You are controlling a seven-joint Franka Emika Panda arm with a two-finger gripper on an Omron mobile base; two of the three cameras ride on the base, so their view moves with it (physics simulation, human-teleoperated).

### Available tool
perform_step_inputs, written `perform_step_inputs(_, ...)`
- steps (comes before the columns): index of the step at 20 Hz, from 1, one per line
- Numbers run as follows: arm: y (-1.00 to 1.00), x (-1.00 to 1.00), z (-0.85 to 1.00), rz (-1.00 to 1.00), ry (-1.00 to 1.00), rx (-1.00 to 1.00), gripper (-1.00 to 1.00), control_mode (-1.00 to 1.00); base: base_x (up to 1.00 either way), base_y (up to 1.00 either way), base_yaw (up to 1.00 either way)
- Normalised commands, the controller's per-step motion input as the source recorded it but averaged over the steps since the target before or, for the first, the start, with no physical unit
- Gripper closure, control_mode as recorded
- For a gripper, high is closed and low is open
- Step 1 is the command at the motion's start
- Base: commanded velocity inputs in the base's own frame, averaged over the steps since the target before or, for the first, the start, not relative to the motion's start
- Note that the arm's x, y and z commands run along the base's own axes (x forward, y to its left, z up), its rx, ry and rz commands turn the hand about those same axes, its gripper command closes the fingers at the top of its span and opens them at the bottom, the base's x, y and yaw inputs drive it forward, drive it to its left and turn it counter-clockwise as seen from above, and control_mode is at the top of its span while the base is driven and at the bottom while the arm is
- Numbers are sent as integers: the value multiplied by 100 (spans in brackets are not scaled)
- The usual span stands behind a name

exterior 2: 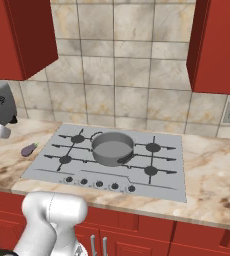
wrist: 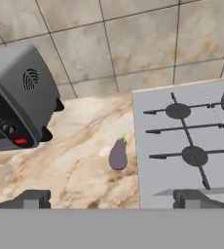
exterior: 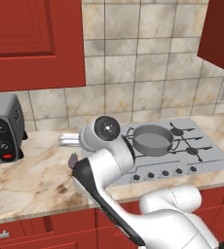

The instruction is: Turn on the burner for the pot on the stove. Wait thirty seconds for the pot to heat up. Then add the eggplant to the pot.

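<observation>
End effector [wrist: 111,198] hung w/ jaws wide apart above eggplant [wrist: 118,154] just left of stove [wrist: 182,160]; best to drop straight & centre before closing.

We see a glossy white arm [exterior: 115,165] built of thick, rounded segments with smooth shells. A dark, almost black band runs along one long link [exterior: 100,194], like a seam between two white halves. At the upper joint sits a round black cap [exterior: 107,127] with a small pale mark at its centre, ringed in white. A short silver-grey cylinder [exterior: 68,140] sticks out on the left of that joint. The lowest segment [exterior: 175,219] is a fat white elbow shape. From the right side we see another bulbous white shell [exterior 2: 52,222]. The two fingertips [wrist: 34,198] are small, blocky and dark grey.
</observation>
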Motion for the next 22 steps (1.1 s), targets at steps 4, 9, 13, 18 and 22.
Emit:
perform_step_inputs(4,0,24,-1,0,15,0,-100,-100,0,0,0)
perform_step_inputs(9,0,22,-6,0,19,0,-100,-100,0,0,0)
perform_step_inputs(13,0,19,-3,0,18,0,-100,-100,0,0,0)
perform_step_inputs(18,0,16,-9,0,15,0,-100,-100,0,0,0)
perform_step_inputs(22,0,7,-20,0,12,-1,-100,-100,0,0,0)
